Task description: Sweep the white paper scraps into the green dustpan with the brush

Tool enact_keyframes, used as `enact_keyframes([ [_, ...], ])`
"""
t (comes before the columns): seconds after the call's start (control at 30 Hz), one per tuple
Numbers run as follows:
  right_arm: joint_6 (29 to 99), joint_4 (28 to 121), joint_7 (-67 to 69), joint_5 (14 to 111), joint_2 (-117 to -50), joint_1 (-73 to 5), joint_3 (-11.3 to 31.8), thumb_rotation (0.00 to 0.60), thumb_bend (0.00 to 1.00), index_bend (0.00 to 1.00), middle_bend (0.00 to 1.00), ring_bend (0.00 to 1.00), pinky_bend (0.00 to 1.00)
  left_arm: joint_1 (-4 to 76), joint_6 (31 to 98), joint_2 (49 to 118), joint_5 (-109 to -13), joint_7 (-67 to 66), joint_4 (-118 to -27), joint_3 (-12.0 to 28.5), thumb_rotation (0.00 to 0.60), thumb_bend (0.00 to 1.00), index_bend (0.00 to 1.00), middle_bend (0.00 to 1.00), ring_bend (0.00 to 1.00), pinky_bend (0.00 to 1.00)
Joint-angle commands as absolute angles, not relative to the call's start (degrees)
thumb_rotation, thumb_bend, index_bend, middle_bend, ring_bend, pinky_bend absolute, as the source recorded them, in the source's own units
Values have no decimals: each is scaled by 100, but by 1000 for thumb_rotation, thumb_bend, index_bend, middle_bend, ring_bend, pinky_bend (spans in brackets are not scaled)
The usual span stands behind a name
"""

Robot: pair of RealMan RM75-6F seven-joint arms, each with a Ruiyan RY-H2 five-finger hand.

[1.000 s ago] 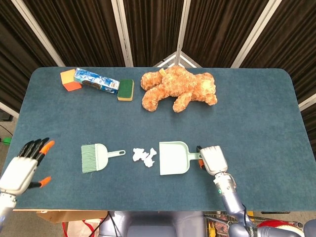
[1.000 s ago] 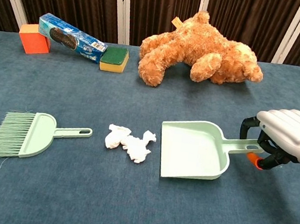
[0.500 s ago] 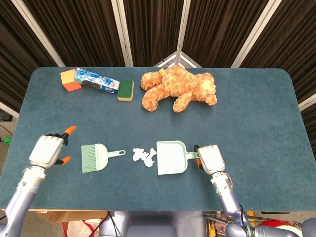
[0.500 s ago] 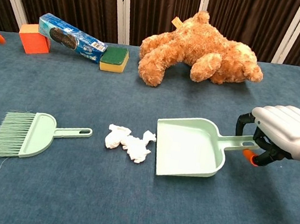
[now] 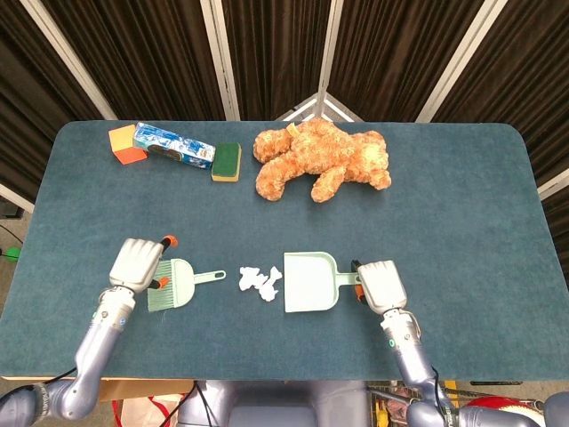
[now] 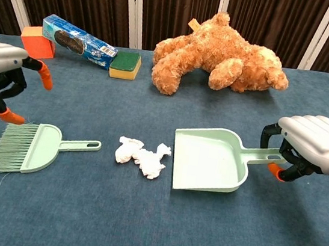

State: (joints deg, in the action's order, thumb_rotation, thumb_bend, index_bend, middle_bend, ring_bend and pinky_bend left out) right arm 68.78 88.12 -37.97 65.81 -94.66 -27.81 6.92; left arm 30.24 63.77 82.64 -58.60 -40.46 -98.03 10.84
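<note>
While dark curtains with pale vertical strips hang behind it, the table shows a blue, carpet-like cloth on its whole top. I take the dustpan as my landmark; it lies flat near the middle of the table, with its open mouth towards the robot's left.

Just beside that mouth, but not inside it, lie the white paper scraps, a small crumpled heap on the cloth. Further to the same side lies the brush, flat, its handle pointing to the scraps and its bristles pointing away from the dustpan.

Far behind the dustpan lies a brown teddy bear. Behind and to the left of the dustpan, at the far edge, I see a green and yellow sponge, then a blue biscuit packet, then an orange block.

The right hand is at the handle end of the dustpan, palm down, and its fingers are curled around the handle, so it holds the dustpan.

The left hand hovers at the bristle end of the brush, the side farthest from the dustpan. Its fingers are spread apart with orange tips showing, and it holds nothing.
</note>
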Motion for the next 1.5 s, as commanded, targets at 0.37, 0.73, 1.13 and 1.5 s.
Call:
enact_keyframes([
  [0.37,6903,8689,-3690,6609,-9465,-2754,660,600,520,593,924,895,911,3646,6623,8921,-4192,-4946,-9881,1258,600,243,450,1000,1000,1000],
  [0.73,6886,8612,-3604,6624,-9440,-2731,642,600,523,593,924,895,911,3948,6815,9490,-3575,-5055,-9610,1234,600,334,446,1000,1000,1000],
  [1.13,6803,8527,-3496,6600,-9385,-2747,662,600,524,593,924,895,911,4126,6998,9802,-3221,-5054,-9424,1222,600,365,452,1000,1000,1000],
  [1.5,6792,8450,-3474,6613,-9410,-2737,634,600,524,593,924,895,911,4164,6982,9888,-3116,-4955,-9275,1122,600,396,505,1000,1000,1000],
])
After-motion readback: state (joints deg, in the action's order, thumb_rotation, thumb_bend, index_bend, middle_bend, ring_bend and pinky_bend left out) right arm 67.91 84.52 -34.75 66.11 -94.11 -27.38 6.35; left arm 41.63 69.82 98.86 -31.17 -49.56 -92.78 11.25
